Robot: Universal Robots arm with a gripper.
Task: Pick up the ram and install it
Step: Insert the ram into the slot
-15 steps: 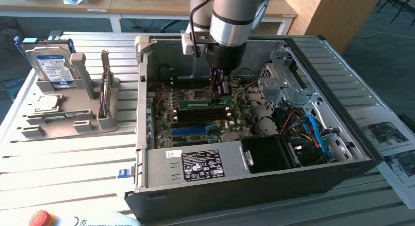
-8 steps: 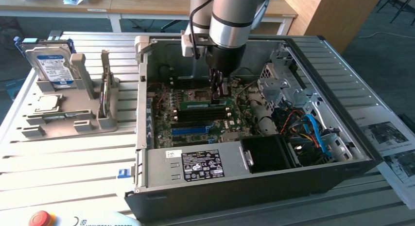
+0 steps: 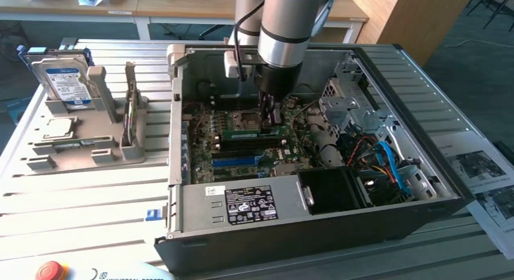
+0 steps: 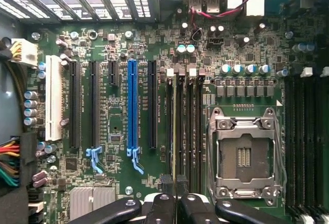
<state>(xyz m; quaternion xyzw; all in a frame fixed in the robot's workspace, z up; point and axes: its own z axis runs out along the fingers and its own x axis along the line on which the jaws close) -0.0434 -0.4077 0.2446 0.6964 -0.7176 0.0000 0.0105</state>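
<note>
The ram [image 3: 243,134] is a thin green stick with a white label, standing on edge in a memory slot of the motherboard inside the open computer case [image 3: 321,238]. My gripper [image 3: 271,120] points straight down over it, its fingers shut on the stick's top edge. In the wrist view the ram [image 4: 176,131] shows edge-on as a thin line along the slot beside the blue slot and the processor socket [image 4: 244,154], and it runs in under the gripper [image 4: 175,185].
On the exterior view's left a grey holder [image 3: 80,153] carries a hard drive [image 3: 64,81] and a silver processor [image 3: 56,128]. Case walls, a power supply [image 3: 241,205], drive cage and cables surround the motherboard. Papers [image 3: 482,171] lie at the right; a red button [image 3: 50,271] sits at the front left.
</note>
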